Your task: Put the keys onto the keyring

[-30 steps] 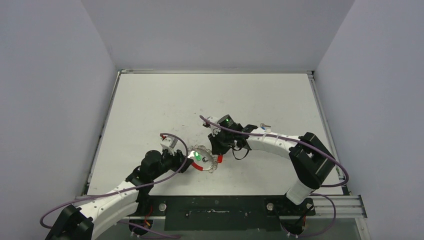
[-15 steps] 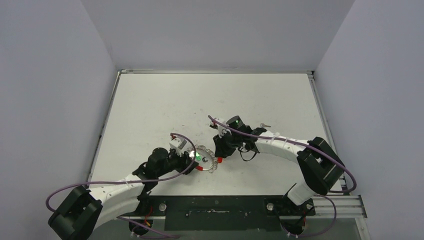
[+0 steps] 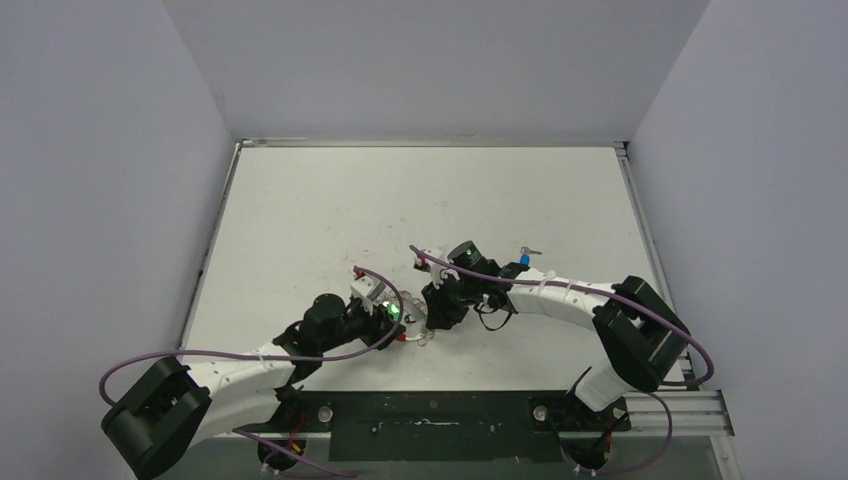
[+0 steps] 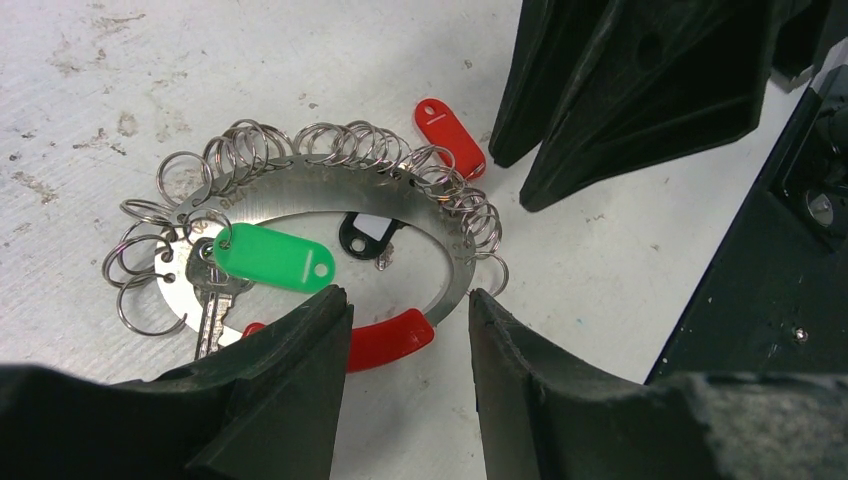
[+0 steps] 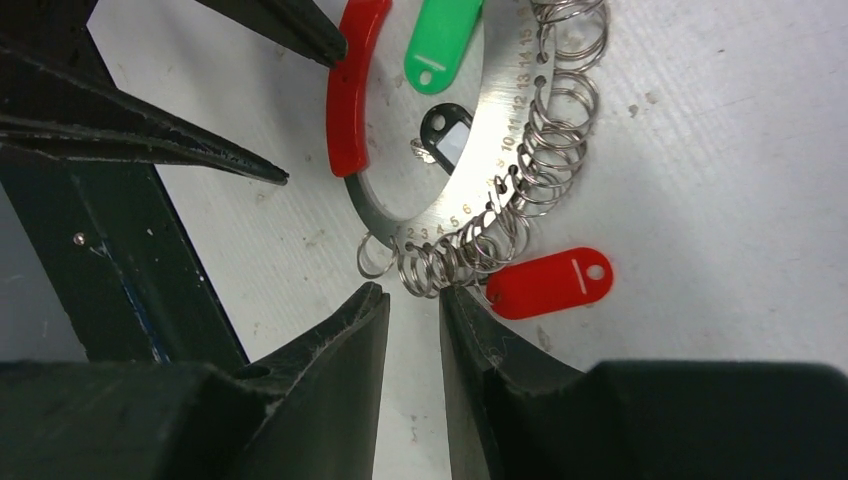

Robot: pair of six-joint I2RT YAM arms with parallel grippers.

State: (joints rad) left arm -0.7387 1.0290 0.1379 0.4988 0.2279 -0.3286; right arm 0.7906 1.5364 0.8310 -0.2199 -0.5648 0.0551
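— Where does the keyring sit?
— The keyring [image 4: 330, 185] lies flat on the white tabletop [image 3: 400, 200], near the front middle, between the two arms; it is a flat oval band of brushed steel stamped with numbers; many small wire split rings [image 4: 150, 265] line its outer rim; a curved red section [image 4: 385, 340] of smooth plastic closes the side facing the left arm.
— And the keys?
— The green key [image 4: 272, 258] rests on the band among those loops, glossy head on top and silver blade beneath; whether it is threaded on cannot be told. The blue key [image 3: 522, 262] lies well apart, beyond the right arm, too small to read further.
— What crowds the ring?
— A red tag [image 5: 550, 283] lies just outside the loops and a black tag [image 4: 365, 235] lies inside the oval. The left fingers [image 4: 300, 380] stand apart, one tip over the red section, the other past its end. The right fingers [image 5: 340, 370] are parted by a narrow gap at the opposite rim, clamping nothing that shows.
— Any change from a second ago?
— The left arm has stretched forward and its fingers have closed in on the ring; the right fingers have come nearer too; from above the pair now cover most of it.
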